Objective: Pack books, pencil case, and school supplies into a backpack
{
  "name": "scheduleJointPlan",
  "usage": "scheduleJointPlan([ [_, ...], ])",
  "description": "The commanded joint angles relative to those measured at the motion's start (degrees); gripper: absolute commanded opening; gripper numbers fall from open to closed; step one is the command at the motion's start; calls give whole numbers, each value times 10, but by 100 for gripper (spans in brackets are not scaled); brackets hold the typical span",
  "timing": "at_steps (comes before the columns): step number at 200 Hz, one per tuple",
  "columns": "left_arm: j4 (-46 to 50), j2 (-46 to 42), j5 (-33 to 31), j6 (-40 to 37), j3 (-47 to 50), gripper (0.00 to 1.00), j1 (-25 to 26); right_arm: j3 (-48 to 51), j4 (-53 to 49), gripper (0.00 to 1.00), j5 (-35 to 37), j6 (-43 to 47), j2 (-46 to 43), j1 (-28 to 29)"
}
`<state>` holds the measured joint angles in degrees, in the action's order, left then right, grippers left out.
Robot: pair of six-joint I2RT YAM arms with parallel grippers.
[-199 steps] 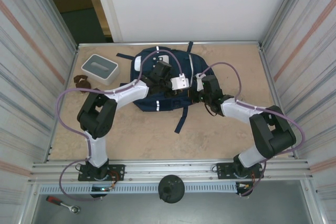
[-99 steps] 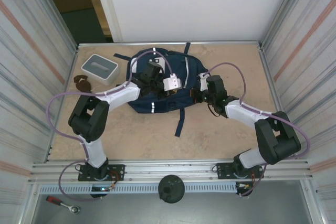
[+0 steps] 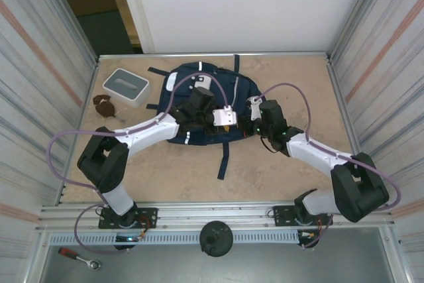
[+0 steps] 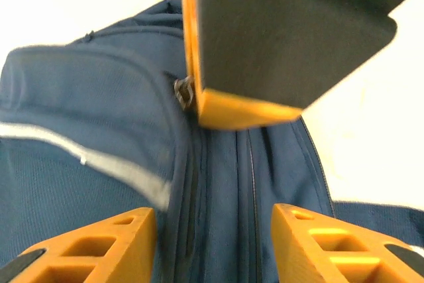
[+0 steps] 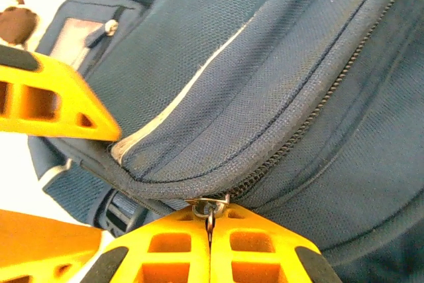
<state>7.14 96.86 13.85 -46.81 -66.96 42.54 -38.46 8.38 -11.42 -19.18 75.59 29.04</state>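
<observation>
The navy backpack (image 3: 199, 91) lies flat at the table's middle back, its white trim (image 5: 173, 107) in the right wrist view. My right gripper (image 5: 211, 220) is shut on the metal zipper pull (image 5: 210, 211) at the backpack's right edge; the zip's teeth (image 5: 331, 97) run up and right from it. My left gripper (image 4: 212, 213) stands open just above the blue fabric (image 4: 218, 183), nothing between its fingers, facing the right gripper (image 4: 265, 44). From above, the left gripper (image 3: 228, 126) and the right gripper (image 3: 250, 126) nearly meet. Books, pencil case and school supplies are out of view.
A white-and-grey square box (image 3: 126, 86) sits at the back left, with a small brown object (image 3: 103, 104) beside it. A loose backpack strap (image 3: 224, 160) trails toward the near edge. Corrugated walls close in both sides.
My left gripper has opened and shifted slightly toward the near edge. The right gripper stayed shut on the pull and moved slightly nearer; the backpack's fabric shifted with it.
</observation>
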Motion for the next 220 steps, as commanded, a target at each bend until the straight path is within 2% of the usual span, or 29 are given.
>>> scheduleJointPlan([
  [1, -8, 17, -45, -29, -23, 43, 2, 5, 4, 0, -18, -23, -43, 10],
  [28, -4, 32, -35, -30, -39, 21, 5, 21, 5, 0, -12, -34, -67, 19],
  [42, -6, 21, -15, -27, -33, 7, 4, 25, -19, 0, 16, -30, -73, 19],
  [55, -17, -1, 17, -26, -11, 1, -1, 24, -58, 0, 52, -23, -78, 12],
  [91, -70, -74, 172, -13, 66, 0, -53, 16, -130, 0, 79, -15, -84, -68],
  [103, -87, -90, 206, -9, 90, 0, -72, 9, -142, 0, 87, -5, -81, -77],
  [119, -100, -98, 221, -8, 111, 0, -94, 1, -139, 0, 77, 7, -79, -74],
  [146, -101, -87, 206, 1, 127, 0, -125, -4, -115, 0, 42, 17, -76, -55],
  [166, -101, -87, 186, 27, 134, 9, -137, -1, -96, 0, 10, 17, -78, -36],
  [181, -91, -103, 190, 62, 135, 29, -128, -4, -90, 0, 3, 13, -81, -17],
  [198, -87, -135, 156, 97, 146, 48, -99, -4, -81, 0, -6, 2, -86, 0],
  [220, -99, -173, 82, 109, 162, 61, -45, -6, -76, 0, -8, -11, -98, 18],
])
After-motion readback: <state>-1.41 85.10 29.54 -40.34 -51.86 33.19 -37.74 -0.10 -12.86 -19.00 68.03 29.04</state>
